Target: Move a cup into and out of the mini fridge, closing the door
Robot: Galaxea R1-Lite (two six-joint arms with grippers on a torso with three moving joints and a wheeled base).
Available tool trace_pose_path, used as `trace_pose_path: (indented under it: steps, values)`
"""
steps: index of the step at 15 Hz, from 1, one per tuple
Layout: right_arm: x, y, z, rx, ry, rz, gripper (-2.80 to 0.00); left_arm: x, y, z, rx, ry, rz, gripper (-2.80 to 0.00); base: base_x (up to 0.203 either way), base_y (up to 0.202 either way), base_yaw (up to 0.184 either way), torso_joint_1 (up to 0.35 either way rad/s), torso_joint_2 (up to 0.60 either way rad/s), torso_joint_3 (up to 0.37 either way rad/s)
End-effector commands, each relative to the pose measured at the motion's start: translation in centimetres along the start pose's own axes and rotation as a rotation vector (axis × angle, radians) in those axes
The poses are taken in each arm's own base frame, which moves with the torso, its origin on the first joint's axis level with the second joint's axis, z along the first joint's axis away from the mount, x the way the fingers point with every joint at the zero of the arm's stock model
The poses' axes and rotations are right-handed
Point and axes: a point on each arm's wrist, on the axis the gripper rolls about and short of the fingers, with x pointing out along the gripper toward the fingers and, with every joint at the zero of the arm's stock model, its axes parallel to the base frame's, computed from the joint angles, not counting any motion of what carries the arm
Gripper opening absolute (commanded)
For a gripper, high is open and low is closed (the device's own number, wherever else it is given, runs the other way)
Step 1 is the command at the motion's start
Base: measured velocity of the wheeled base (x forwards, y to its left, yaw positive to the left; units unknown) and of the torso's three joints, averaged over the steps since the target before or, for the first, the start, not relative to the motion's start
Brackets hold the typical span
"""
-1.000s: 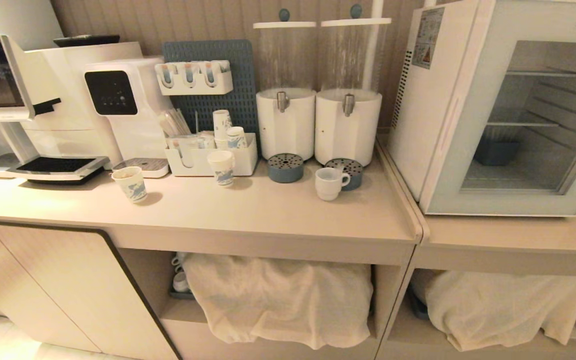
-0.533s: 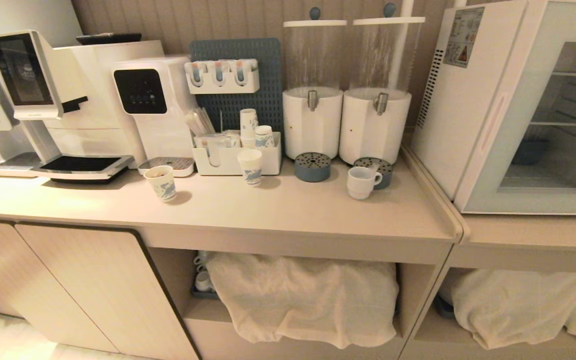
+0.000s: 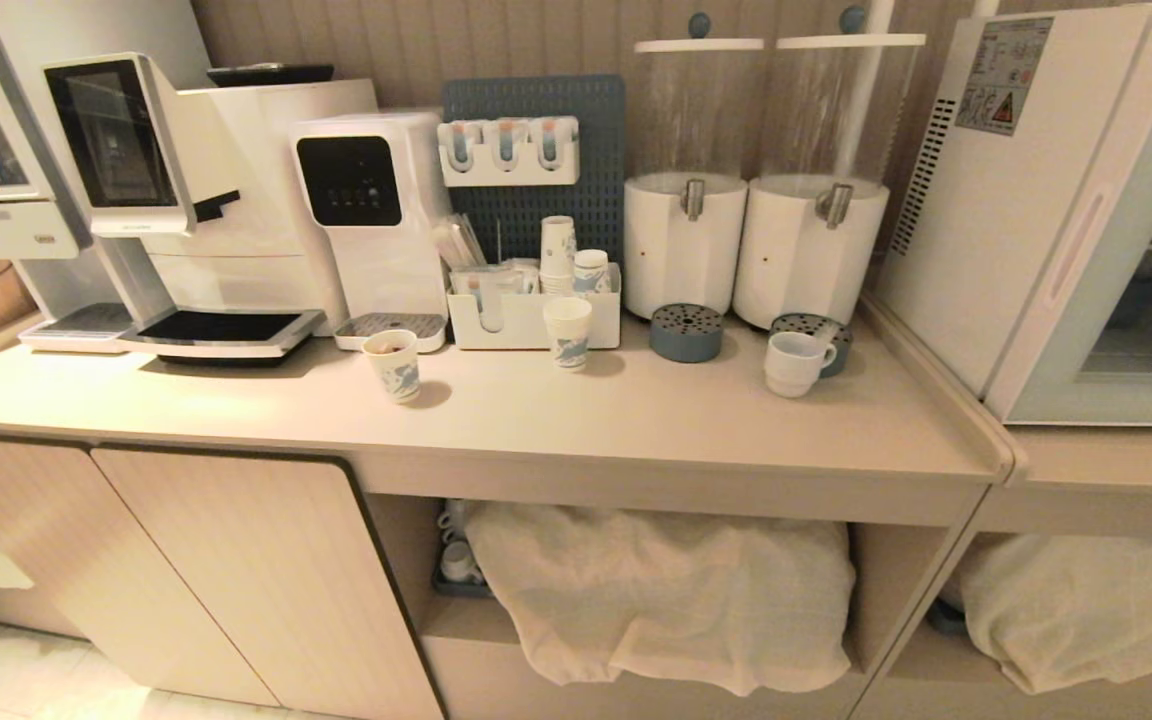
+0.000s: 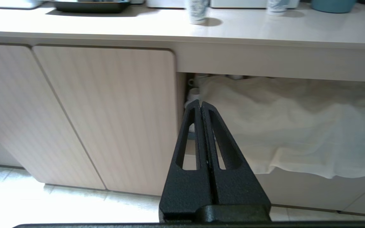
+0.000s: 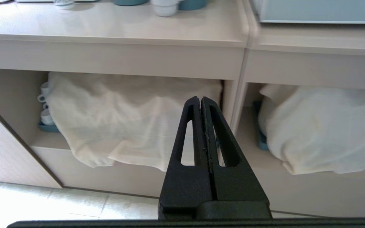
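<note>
The white cup [image 3: 794, 363] stands on the counter [image 3: 656, 420] with its handle to the right, in front of the right drink dispenser; its base [image 5: 165, 9] shows in the right wrist view. The mini fridge [image 3: 1036, 190] stands at the far right on the counter past a raised edge strip, its glass door [image 3: 1151, 300] shut against the body and partly cut off by the frame edge. Neither arm appears in the head view. My left gripper [image 4: 200, 103] is shut and empty, low in front of the cabinet. My right gripper [image 5: 200, 99] is likewise shut and empty, below counter height.
Two paper cups [image 3: 392, 365] [image 3: 567, 332] stand on the counter, with drink machines [image 3: 186, 200] at the left and two dispensers [image 3: 686, 240] behind. Blue drip trays [image 3: 686, 332] sit under the taps. Cloth-covered shelves [image 3: 666, 590] lie below, beside a cabinet door [image 4: 106, 117].
The whole scene has slid to the right in the head view, so the camera has turned left; the fridge is now mostly cut off. Nothing on the counter has moved.
</note>
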Motion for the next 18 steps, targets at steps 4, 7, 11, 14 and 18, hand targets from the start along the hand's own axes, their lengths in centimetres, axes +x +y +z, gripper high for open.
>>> trace_pose_path:
  steps: [4,7,11,14,18]
  values:
    - [0.00,0.00,0.00,0.000,0.001,0.000,-2.80,0.01,0.00,0.00,0.000,0.001,0.001,-2.80,0.000,0.194,0.000,0.002,0.00,0.004]
    - [0.00,0.00,0.00,0.000,0.001,0.000,-2.80,0.01,0.00,0.00,0.000,0.001,0.001,-2.80,0.000,0.195,0.000,0.004,0.00,0.000]
    - [0.00,0.00,0.00,-0.002,0.001,0.000,-2.80,0.01,0.00,0.00,0.000,0.001,0.001,-2.80,0.000,0.183,-0.001,0.001,0.00,0.004]
    - [0.00,0.00,0.00,0.000,0.001,0.000,-2.80,0.01,0.00,0.00,0.000,0.001,0.001,-2.80,0.000,0.031,0.000,0.001,0.00,0.001]
    - [0.03,0.00,-0.04,0.002,-0.001,0.000,-2.80,0.01,0.00,0.00,0.000,0.001,0.001,-2.80,0.000,0.000,0.000,0.000,0.00,0.000]
